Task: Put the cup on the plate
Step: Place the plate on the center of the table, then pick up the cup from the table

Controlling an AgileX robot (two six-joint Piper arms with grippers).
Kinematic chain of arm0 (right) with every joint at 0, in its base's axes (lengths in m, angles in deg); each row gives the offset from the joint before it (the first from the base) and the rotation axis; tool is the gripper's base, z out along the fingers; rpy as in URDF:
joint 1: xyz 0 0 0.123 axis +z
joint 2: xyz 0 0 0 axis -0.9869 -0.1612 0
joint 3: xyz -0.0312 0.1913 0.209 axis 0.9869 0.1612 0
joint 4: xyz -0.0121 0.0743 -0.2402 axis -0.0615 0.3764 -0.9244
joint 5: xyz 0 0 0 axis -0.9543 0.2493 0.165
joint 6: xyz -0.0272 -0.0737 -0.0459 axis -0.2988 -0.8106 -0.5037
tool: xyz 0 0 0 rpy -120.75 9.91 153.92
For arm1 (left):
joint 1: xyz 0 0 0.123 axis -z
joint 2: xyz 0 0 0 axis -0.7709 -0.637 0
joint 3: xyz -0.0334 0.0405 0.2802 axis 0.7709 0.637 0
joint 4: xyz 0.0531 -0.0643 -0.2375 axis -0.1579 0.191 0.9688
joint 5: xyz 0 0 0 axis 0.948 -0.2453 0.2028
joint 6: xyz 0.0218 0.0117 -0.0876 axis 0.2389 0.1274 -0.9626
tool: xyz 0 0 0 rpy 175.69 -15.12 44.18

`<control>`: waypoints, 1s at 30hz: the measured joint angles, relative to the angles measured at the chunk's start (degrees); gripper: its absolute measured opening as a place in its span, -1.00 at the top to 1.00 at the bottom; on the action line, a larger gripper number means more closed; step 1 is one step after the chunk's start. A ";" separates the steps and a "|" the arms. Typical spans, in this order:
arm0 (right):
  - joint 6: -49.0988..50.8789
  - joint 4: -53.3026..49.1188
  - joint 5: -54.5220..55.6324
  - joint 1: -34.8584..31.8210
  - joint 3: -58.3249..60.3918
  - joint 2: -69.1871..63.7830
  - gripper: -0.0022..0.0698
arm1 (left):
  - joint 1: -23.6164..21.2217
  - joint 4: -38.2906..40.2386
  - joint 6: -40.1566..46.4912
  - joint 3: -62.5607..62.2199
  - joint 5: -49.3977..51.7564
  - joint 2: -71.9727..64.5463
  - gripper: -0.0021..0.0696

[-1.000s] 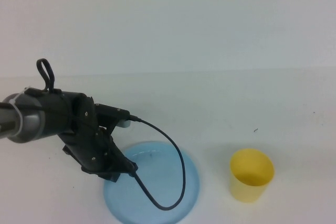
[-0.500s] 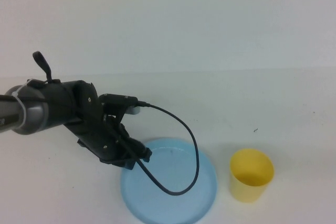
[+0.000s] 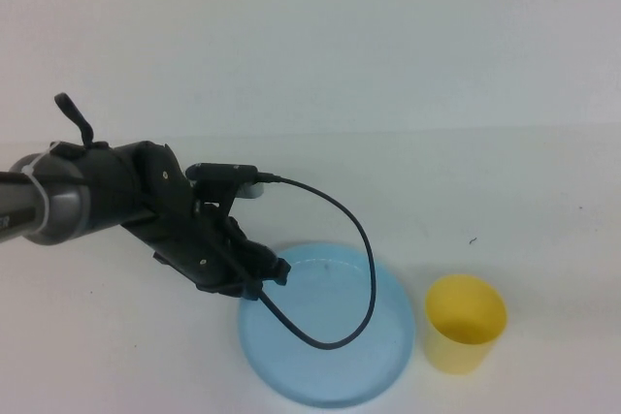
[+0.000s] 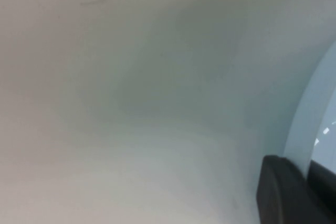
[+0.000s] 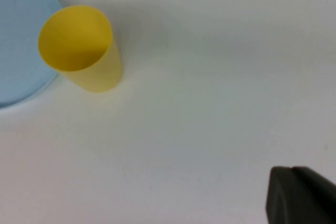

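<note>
The light blue plate (image 3: 325, 375) lies on the white table at the front centre. My left gripper (image 3: 262, 283) is at the plate's left edge, shut on its rim. In the left wrist view the pale blue rim (image 4: 312, 114) runs between the two dark fingers (image 4: 278, 190) of the left gripper (image 4: 307, 174). The yellow cup (image 3: 466, 325) stands upright on the table just right of the plate, close to its rim. In the right wrist view the cup (image 5: 79, 45) stands beside the plate (image 5: 21, 51). My right gripper (image 5: 294, 174) is shut and empty, well away from the cup.
A black cable (image 3: 340, 230) loops from the left wrist over the plate. A small dark speck (image 3: 473, 239) lies on the table behind the cup. A white wall rises behind the table.
My left gripper has moved to the right and dragged the plate with it, so the plate now lies close beside the cup. The cup has not moved.
</note>
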 joint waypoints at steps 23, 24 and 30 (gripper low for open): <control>-22.78 18.75 3.59 0.12 -1.75 -19.73 -0.03 | 1.78 -8.71 3.24 -1.66 2.66 9.94 0.07; -23.45 19.66 3.59 0.66 -2.62 -21.22 -0.05 | 1.78 -9.79 3.32 -1.66 2.81 13.40 0.13; -24.30 20.91 5.63 6.89 -10.05 -32.58 -0.09 | 1.78 -16.13 3.46 1.55 -5.03 34.78 0.78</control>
